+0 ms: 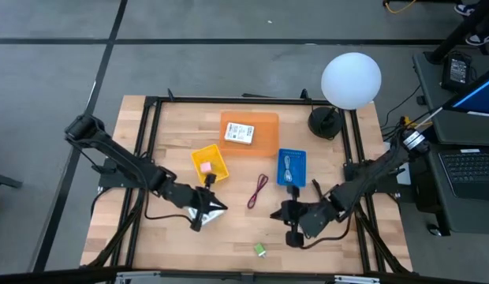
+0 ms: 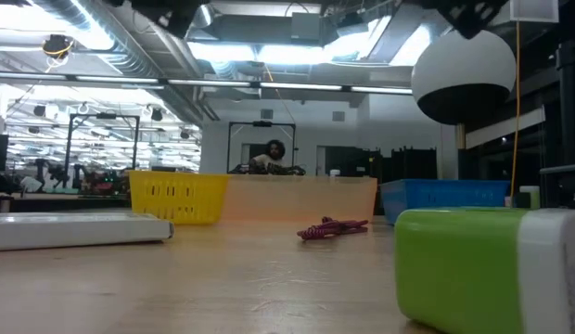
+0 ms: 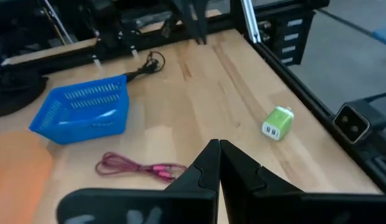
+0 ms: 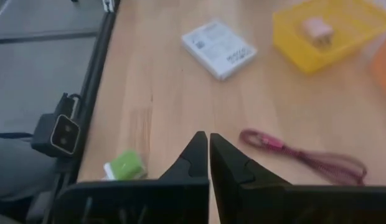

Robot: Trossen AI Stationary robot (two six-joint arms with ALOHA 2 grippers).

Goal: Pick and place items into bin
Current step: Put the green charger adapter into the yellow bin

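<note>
Wooden worktop (image 1: 173, 142) carries an orange bin (image 1: 250, 134) with one packet (image 1: 240, 132) in it, a yellow bin (image 1: 210, 164) holding a pink block (image 1: 205, 168), and a blue bin (image 1: 291, 166), while a second packet (image 4: 218, 48), the red cord (image 1: 258, 191) and the green block (image 1: 260, 250) lie loose. Sorting looks partway done; the next move probably calls for one tool to open over the cord or block. Both arms hover well above the worktop, left tool (image 1: 215, 207) and right tool (image 1: 282, 213) each closed tight on nothing.
</note>
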